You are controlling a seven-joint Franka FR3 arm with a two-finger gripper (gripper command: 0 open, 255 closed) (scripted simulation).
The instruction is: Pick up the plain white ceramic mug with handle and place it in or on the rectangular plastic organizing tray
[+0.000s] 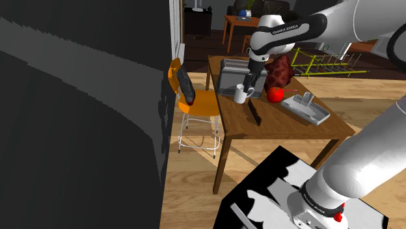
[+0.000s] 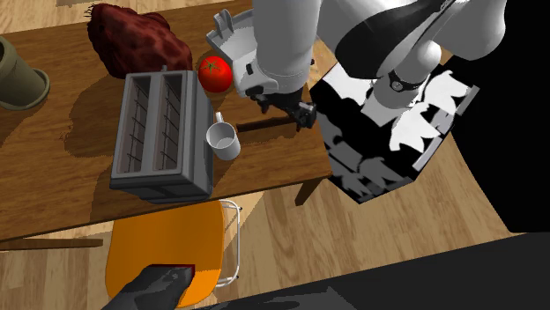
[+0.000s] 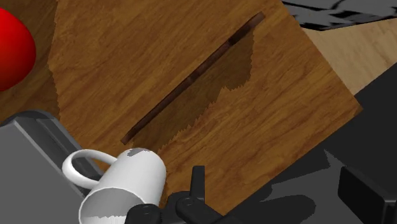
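Observation:
The white mug [image 1: 242,94] stands upright on the wooden table [image 1: 293,130], its handle toward the red ball-like fruit. The mug [image 2: 223,139] sits right by the toaster's corner [image 2: 163,132]. My black gripper [image 1: 251,82] hangs open above the table, close over the mug. In the wrist view the mug [image 3: 127,188] lies outside one of the fingers [image 3: 197,184], not between them; the gripper [image 3: 280,191] holds nothing. The grey rectangular tray [image 1: 306,107] lies past a red ball-like fruit [image 1: 276,95], and the arm partly hides the tray [image 2: 227,31].
A thin dark stick [image 3: 191,79] lies on the table beside the mug. A dark red lumpy object [image 2: 132,40] sits behind the toaster. An orange chair [image 1: 198,101] stands at the table's side. A dark wall [image 1: 78,117] fills the shoulder view's left.

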